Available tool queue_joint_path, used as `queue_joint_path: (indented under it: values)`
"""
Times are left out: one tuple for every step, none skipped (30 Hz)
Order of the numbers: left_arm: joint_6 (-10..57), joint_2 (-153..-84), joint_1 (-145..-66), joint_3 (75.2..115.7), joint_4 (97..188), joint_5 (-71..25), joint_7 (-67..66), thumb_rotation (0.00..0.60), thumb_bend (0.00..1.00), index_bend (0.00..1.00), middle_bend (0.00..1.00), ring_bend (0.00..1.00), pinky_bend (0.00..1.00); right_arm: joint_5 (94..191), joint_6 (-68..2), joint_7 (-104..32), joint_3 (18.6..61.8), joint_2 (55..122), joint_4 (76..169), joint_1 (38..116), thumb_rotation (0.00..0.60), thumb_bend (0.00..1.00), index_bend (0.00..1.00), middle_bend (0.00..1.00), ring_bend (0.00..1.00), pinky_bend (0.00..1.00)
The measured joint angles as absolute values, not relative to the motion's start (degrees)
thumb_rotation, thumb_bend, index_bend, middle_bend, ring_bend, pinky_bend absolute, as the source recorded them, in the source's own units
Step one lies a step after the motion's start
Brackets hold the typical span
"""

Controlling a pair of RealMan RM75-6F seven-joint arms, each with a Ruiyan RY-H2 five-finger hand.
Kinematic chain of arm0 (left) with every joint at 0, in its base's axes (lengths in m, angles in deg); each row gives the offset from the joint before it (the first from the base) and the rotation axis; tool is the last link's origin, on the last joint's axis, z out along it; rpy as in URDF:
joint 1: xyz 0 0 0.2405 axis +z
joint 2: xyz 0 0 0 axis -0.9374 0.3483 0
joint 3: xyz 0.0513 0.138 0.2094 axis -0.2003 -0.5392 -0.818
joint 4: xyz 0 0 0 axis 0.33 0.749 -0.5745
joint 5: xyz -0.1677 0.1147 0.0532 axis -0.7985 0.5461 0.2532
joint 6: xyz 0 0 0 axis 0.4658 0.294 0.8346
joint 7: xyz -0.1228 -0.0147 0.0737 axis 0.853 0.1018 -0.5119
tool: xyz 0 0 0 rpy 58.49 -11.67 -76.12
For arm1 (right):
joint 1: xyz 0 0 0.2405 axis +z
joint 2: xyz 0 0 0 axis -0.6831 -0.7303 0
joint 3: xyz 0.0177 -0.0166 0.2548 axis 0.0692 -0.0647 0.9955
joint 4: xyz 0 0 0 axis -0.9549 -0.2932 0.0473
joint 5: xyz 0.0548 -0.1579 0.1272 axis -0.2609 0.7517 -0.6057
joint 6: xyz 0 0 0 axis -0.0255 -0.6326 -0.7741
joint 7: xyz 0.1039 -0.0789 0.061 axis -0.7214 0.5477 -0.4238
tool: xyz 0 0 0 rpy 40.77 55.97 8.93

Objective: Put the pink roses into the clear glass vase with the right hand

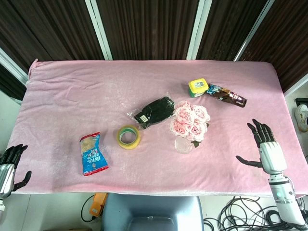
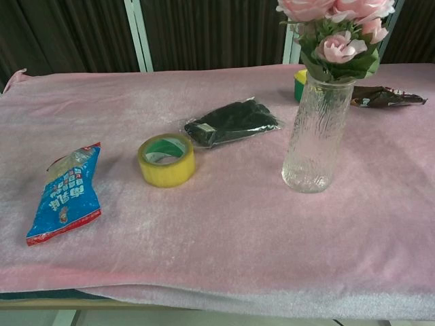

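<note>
The pink roses point(image 1: 190, 121) stand upright in the clear glass vase point(image 2: 317, 136), well left of the right hand point(image 1: 266, 147), its fingers point(image 1: 258, 129) spread and empty.

On my pink tablecloth point(image 1: 72, 91) lie a blue snack packet point(image 1: 92, 155), yellow tape roll point(image 1: 128, 136), black bagged item point(image 1: 153, 111), yellow-lidded container point(image 1: 198, 87) and dark wrapper point(image 1: 226, 95).
</note>
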State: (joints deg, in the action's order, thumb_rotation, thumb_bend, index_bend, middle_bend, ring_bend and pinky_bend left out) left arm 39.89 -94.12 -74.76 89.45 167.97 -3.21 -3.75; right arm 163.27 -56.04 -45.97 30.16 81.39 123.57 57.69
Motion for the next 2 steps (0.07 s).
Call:
queue_joint_path:
  values:
    - [39.86,-94.18,-74.8,89.47,167.96,-3.25,-3.88,0.6,0.37,0.13,0.09,0.07,0.26,162.8,-56.2,-43.39,30.29,81.61,123.84,57.25,0.6,0.13,0.0,0.0,0.0,0.09]
    - [39.82,-94.25,-74.84,89.48,167.94,-3.29,-4.1,0.6,0.36,0.13,0.09,0.07,0.26,162.32,-56.3,-40.76,30.45,81.83,124.23,56.74,0.6,0.13,0.0,0.0,0.0,0.09]
